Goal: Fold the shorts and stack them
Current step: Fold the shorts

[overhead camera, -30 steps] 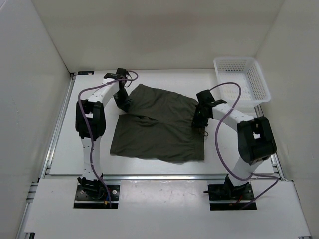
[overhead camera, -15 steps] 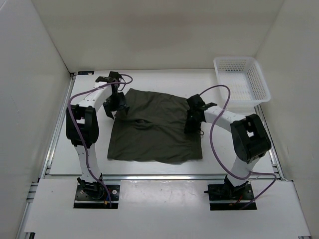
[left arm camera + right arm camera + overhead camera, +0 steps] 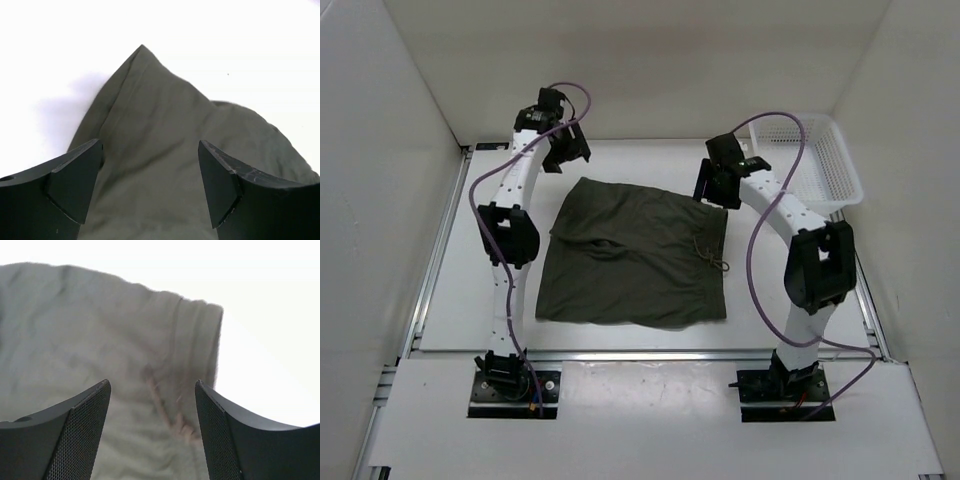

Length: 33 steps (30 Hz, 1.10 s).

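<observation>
A white table (image 3: 620, 165) carries the dark olive shorts (image 3: 635, 255), which lie flat at its middle between the two arms, seemingly doubled over once, with the waistband along the right edge and a raised crease left of centre; a white mesh basket (image 3: 847, 160) stands apart at the far right corner, nothing visible in it; the left gripper (image 3: 565, 150) hovers above the far left corner of the cloth and the right gripper (image 3: 715, 180) above the far right corner, each with its jaws spread wide and holding nothing, as both wrist views confirm with fabric showing free between the fingers; the light drawstring (image 3: 710, 250) trails loose on top of the cloth near the waistband. The fold looks unfinished, and the hazards from here are plain: a pinch that takes only the upper layer would pull the doubled cloth open again, the crease left unsmoothed would be trapped under the next fold and leave it lopsided, and the stray drawstring could catch on a finger of the right gripper and drag the waistband askew
</observation>
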Each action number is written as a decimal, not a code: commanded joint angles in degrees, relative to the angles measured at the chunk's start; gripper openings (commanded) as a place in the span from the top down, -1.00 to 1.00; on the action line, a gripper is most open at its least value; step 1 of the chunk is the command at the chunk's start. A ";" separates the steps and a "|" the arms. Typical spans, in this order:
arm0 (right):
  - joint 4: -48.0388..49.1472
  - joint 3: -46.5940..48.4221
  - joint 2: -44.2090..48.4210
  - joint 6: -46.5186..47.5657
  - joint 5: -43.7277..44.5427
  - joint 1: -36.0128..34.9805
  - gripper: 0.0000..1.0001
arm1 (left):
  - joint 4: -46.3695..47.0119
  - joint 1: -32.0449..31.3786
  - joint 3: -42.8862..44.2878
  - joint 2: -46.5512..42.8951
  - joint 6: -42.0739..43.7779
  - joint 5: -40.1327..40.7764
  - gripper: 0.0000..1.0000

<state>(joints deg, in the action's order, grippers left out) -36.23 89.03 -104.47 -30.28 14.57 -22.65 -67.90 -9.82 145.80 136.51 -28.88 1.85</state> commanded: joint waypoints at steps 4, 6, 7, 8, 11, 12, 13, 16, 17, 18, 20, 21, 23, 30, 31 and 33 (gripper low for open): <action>-3.94 10.44 -11.00 5.67 5.65 3.04 -0.48 | 6.61 -0.19 3.09 6.14 2.52 -6.15 -0.82; -3.94 12.30 -13.82 5.67 4.94 3.58 -0.48 | 7.33 -0.19 5.45 9.38 2.52 -5.63 -0.89; -3.94 13.87 -14.62 5.67 3.99 4.54 -0.48 | 7.34 -0.19 6.86 10.52 2.52 -5.63 -0.92; -3.94 14.58 -15.41 6.37 3.28 5.42 -0.48 | 7.95 -0.19 8.61 12.36 2.52 -4.32 -0.96; -3.94 16.43 -17.96 6.99 1.43 5.96 -0.48 | 9.45 -0.19 8.63 14.39 2.52 -2.64 -0.99; -3.94 16.43 -19.01 7.51 1.43 5.96 -0.48 | 10.06 -0.19 8.63 14.92 2.52 -2.12 -0.99; -3.94 16.43 -19.02 7.52 1.43 5.96 -0.45 | 10.07 -0.19 8.63 15.62 2.52 -1.59 -0.99; -3.94 16.96 -20.78 7.52 0.29 6.57 -0.38 | 10.68 -0.19 9.94 18.44 1.81 -2.11 -0.99; -3.94 16.96 -21.56 7.52 0.29 7.18 -0.38 | 10.68 -0.19 9.95 19.57 1.20 -2.11 -0.99; -3.94 16.96 -22.27 7.52 0.29 7.19 -0.36 | 10.68 -0.19 9.95 19.59 0.68 -1.59 -0.99; -3.94 16.96 -22.97 8.04 -0.94 7.71 -0.31 | 10.68 -0.19 9.95 21.07 0.67 -1.58 -0.95; -3.94 16.96 -23.59 8.05 -1.47 7.71 -0.26 | 10.68 -0.19 9.95 21.95 0.06 -1.58 -0.91; -3.94 17.49 -24.20 8.66 -2.00 8.24 -0.12 | 10.68 -0.19 10.55 22.74 0.06 -1.58 -0.87; -3.94 18.02 -25.26 9.19 -2.53 8.24 0.60 | 12.44 -0.19 10.56 22.75 -0.47 -4.84 0.24; -3.94 18.02 -25.26 9.19 -3.05 8.24 0.71 | 12.96 -0.19 10.56 22.75 -1.08 -5.44 0.60; -3.94 18.02 -24.56 9.19 -3.05 8.24 1.00 | 12.97 0.42 10.56 22.05 -1.09 -6.15 0.80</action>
<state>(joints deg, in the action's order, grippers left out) -40.12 104.90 -128.75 -21.76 12.45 -14.59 -55.13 -9.76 155.46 159.02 -29.63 -2.00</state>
